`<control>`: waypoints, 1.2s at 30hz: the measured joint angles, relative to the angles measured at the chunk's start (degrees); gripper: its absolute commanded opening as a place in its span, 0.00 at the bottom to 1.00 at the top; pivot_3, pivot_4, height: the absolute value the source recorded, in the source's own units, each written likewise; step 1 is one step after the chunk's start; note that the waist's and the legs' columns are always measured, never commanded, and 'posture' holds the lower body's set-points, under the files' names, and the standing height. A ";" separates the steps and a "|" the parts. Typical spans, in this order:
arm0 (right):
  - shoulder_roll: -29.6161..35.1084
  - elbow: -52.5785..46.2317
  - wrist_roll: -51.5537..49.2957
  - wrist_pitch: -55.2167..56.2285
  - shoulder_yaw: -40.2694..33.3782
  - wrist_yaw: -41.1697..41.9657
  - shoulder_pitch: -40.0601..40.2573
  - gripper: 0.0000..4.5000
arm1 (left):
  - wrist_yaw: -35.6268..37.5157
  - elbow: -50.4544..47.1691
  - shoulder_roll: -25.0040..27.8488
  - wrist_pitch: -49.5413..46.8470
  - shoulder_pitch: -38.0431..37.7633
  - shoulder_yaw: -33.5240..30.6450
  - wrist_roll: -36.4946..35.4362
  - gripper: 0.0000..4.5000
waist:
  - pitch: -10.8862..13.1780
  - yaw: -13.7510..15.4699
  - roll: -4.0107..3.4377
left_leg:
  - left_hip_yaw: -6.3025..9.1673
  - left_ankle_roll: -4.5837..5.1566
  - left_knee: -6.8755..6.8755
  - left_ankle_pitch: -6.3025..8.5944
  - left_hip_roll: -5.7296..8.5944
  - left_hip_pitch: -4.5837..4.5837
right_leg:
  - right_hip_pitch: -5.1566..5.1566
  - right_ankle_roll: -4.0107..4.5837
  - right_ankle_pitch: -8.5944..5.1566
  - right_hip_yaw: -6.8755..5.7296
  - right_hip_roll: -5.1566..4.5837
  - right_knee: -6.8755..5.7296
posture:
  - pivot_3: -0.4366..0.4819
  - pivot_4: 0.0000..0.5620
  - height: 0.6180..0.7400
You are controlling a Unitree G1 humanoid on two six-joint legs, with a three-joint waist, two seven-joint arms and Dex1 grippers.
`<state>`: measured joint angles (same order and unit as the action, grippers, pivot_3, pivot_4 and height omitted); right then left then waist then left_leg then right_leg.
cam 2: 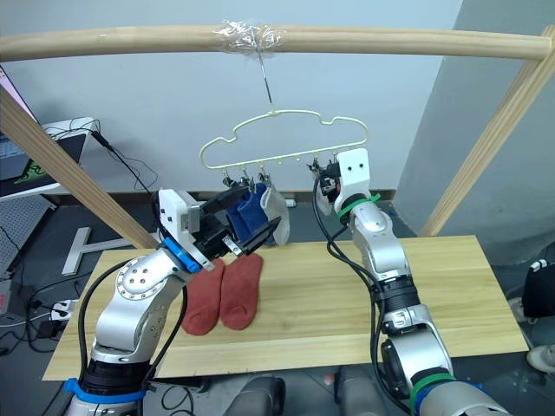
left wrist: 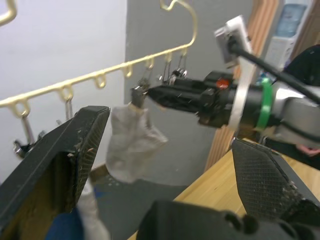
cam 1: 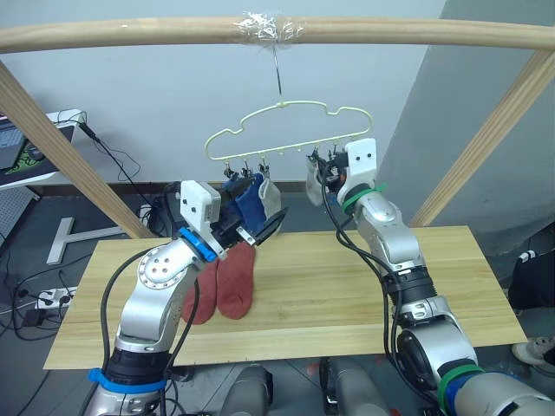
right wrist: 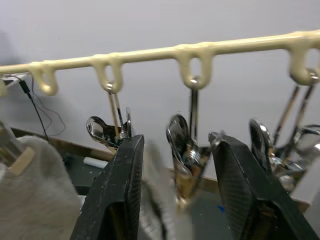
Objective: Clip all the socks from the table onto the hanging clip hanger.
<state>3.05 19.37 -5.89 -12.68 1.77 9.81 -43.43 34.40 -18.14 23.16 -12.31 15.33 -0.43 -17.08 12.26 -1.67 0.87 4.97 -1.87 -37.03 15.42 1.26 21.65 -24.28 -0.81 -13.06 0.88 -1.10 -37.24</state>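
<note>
The pale-yellow clip hanger [cam 1: 285,104] hangs by its hook from the top pole. Two blue socks [cam 1: 249,201] and a light grey sock [cam 1: 271,201] hang from its left clips. A second grey sock [left wrist: 131,145] hangs from a clip further right. My right gripper [cam 1: 323,166] is raised to that clip, open, with the metal clip [right wrist: 182,150] between its fingers. My left gripper [cam 1: 258,224] is wide open just in front of the hanging blue and grey socks, holding nothing. Two rust-red socks [cam 1: 236,282] lie side by side on the table [cam 1: 347,295], under my left arm.
A round wooden pole frame [cam 1: 390,33] spans overhead, with slanted legs at the left [cam 1: 69,156] and right [cam 1: 486,139]. Cables and equipment lie on the floor behind the table at the left [cam 1: 35,299].
</note>
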 measured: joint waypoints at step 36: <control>-1.71 4.56 -1.91 1.11 -1.79 2.57 -3.37 0.47 | -1.25 -3.26 0.11 -2.59 2.13 -0.14 -2.77 1.00 | 0.00 0.09 0.00 | 0.04 0.00 0.01 0.00 0.01 0.00 | -0.01 0.01 0.00 0.01 -0.01 -0.03 | 0.56 0.35 1.00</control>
<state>1.34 23.93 -7.80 -11.57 -0.02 12.38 -46.80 33.15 -21.40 23.27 -14.91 17.46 -0.57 -19.85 12.26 -1.58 0.87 5.02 -1.87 -37.03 15.42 1.26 21.65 -24.29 -0.80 -13.05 0.89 -1.11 -37.27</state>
